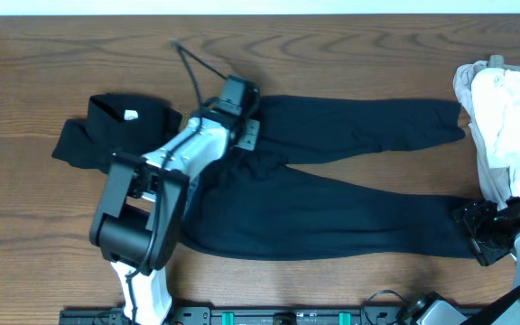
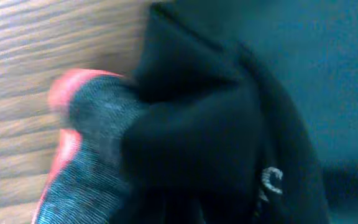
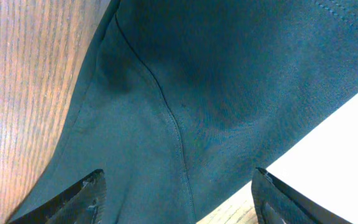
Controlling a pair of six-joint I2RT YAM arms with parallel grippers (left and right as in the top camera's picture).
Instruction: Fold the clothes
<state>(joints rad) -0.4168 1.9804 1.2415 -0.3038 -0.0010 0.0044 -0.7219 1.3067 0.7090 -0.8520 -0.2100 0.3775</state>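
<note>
Left pincer of mine is down on the waist end of the dark trousers. Cloth is bunched right up against its camera, the red and grey waistband showing, and the pincer is clenched. My right pincer hangs released, fingers wide apart, over a trouser leg end beside the white clothes. The trousers lie lengthwise across the wooden table, with a black shirt just beyond the waist end.

Robot lab: wood tbl, arm rig
</note>
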